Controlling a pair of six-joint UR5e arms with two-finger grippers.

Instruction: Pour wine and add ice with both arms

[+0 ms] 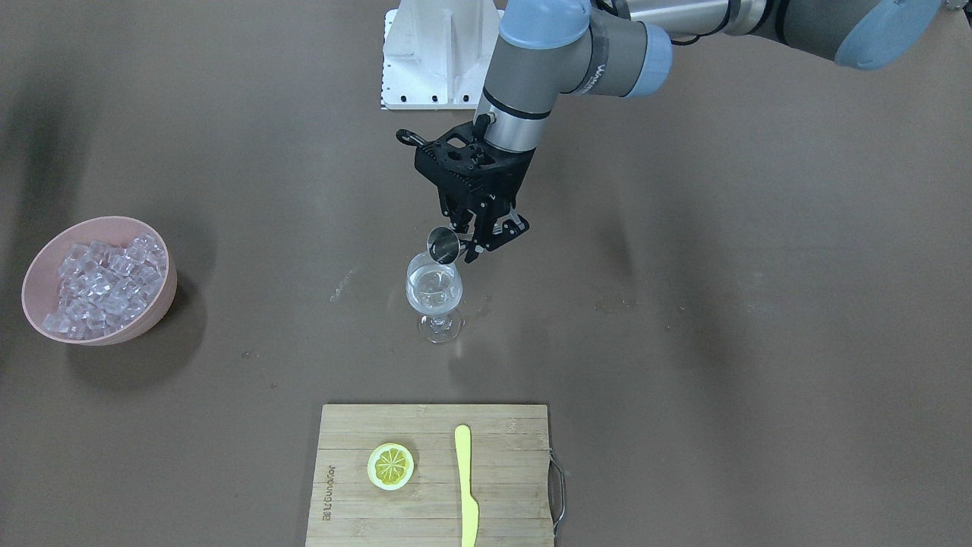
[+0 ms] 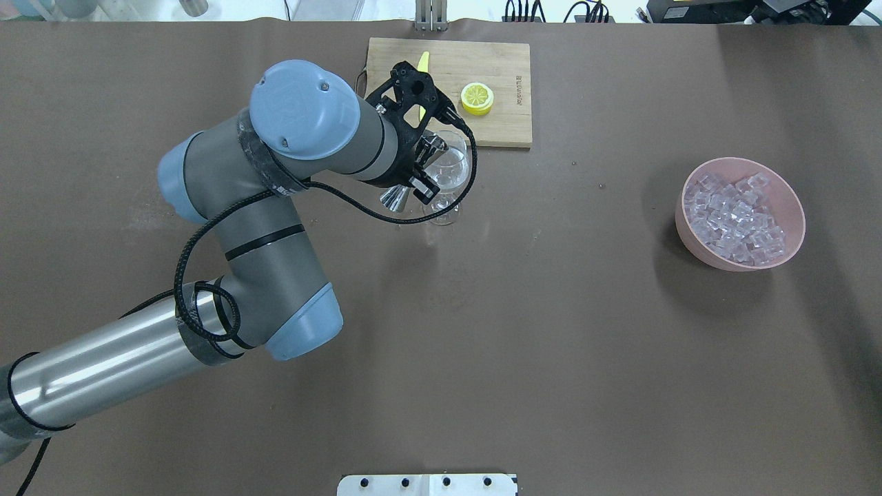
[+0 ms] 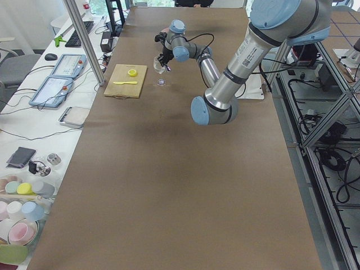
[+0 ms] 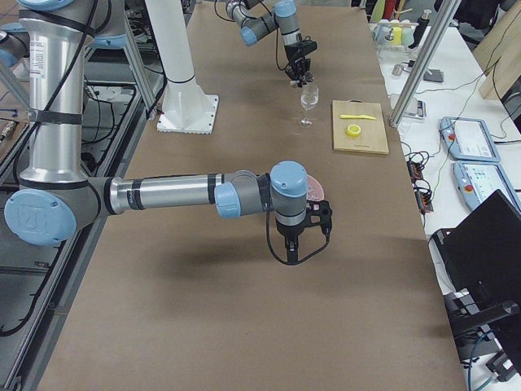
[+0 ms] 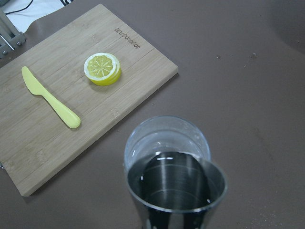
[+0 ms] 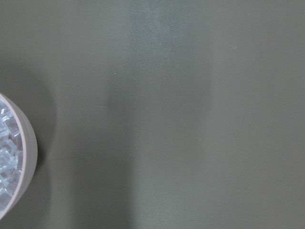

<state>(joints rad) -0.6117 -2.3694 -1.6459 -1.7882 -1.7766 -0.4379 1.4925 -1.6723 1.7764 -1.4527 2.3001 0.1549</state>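
Steel jigger (image 1: pixel 443 245) pinched in left claw (image 1: pixel 474 241), tipped at wine glass (image 1: pixel 433 292) rim to drain wine (image 1: pixel 433 300) inside; right claw (image 4: pixel 291 242) hanging near bowl (image 1: pixel 163 296) of ice (image 1: pixel 102 285), likely for the next step, grip untellable.

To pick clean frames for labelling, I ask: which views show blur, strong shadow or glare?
Right wrist view: soft overall, the pink bowl fuzzy, a broad dim shadow on the table. Left wrist view: the near jigger slightly soft with rim glints, the cutting board sharp. Front-facing view: a soft shadow by the bowl, highlights on the wine glass.
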